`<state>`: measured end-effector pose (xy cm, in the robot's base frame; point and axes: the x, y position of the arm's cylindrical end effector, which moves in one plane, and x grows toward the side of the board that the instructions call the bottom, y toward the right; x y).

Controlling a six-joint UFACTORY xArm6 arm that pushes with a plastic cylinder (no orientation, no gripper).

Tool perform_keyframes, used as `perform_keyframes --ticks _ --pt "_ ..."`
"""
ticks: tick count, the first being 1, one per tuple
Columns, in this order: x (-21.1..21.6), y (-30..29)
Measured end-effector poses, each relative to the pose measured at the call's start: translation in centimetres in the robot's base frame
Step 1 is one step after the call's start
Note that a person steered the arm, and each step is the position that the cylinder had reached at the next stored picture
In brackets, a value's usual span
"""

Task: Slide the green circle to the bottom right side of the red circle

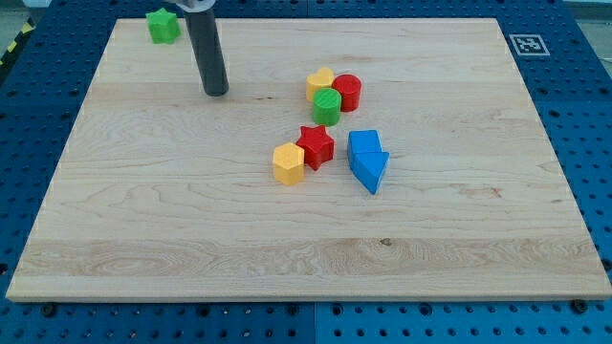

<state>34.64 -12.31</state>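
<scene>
You have a pale wooden board [143, 220] with visible grain and a smooth, matt finish. The green circle [327, 106], the red circle [348, 91] and the blue blocks [367, 160] look like moulded plastic with a slight sheen. The rod above my tip [216, 92] is dark, smooth and faintly glossy.

Green circle [327, 106] touching red circle [348, 92]

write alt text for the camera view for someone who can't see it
A dark rod's tip rests on a wooden board, well to the view's left of a central cluster: green circle touching a red circle and a yellow block. Below lie a red star, a yellow hexagon and a blue cube touching a blue triangle; a green block sits top left.
</scene>
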Motion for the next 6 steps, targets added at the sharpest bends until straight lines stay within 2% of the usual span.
perform_keyframes --ticks 1,3,5,6 --pt "0.0 2.3" --pt "-0.2 10.6" --pt "4.1 13.2" --pt "4.0 17.5"
